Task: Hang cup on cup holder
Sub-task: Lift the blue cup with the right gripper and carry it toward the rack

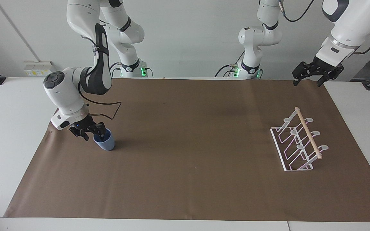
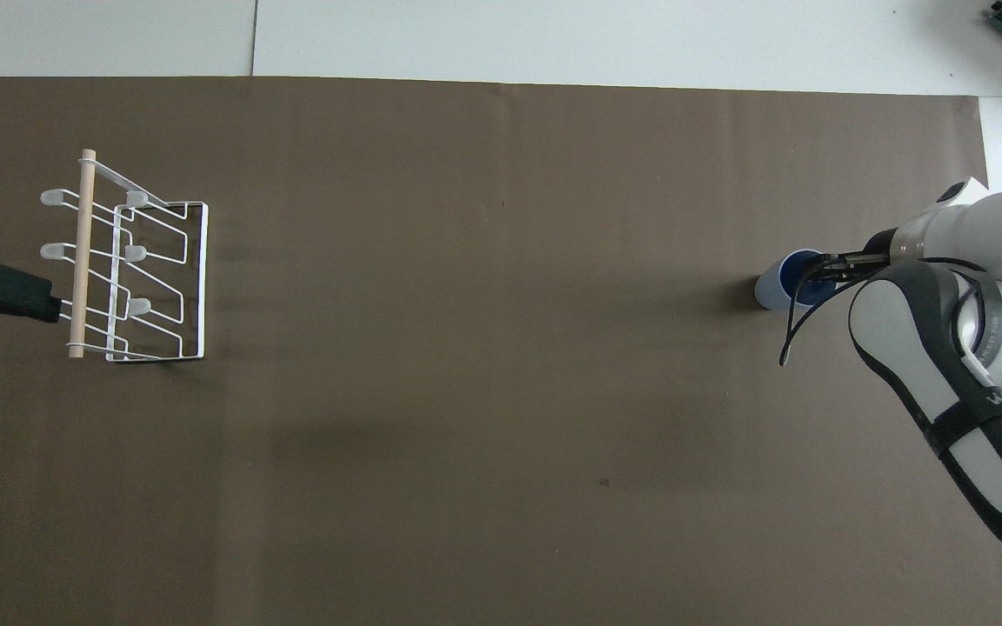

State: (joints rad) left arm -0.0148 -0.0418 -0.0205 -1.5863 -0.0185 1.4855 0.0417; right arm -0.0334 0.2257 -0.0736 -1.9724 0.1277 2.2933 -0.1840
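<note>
One right gripper (image 1: 92, 132), at nine o'clock of the facing view, low at the cup's rim on the side toward that arm's end of the table; one finger appears to dip inside the rim, the other outside, set as if to pinch the wall, but whether the pinch is made cannot be told. One cup (image 1: 104, 141), light blue, standing mouth-up and slightly tilted on the mat (image 1: 185, 179), not lifted. One mat, brown, covering most of the table. One holder (image 1: 299, 144), white wire with a wooden rod on top, at three o'clock, well apart from the cup; six paddle prongs counted in the facing view, all bare, so hanging is not yet begun. One left gripper (image 1: 310, 78), at two o'clock, fingers spread, holding nothing, waiting raised above the mat's corner.
</note>
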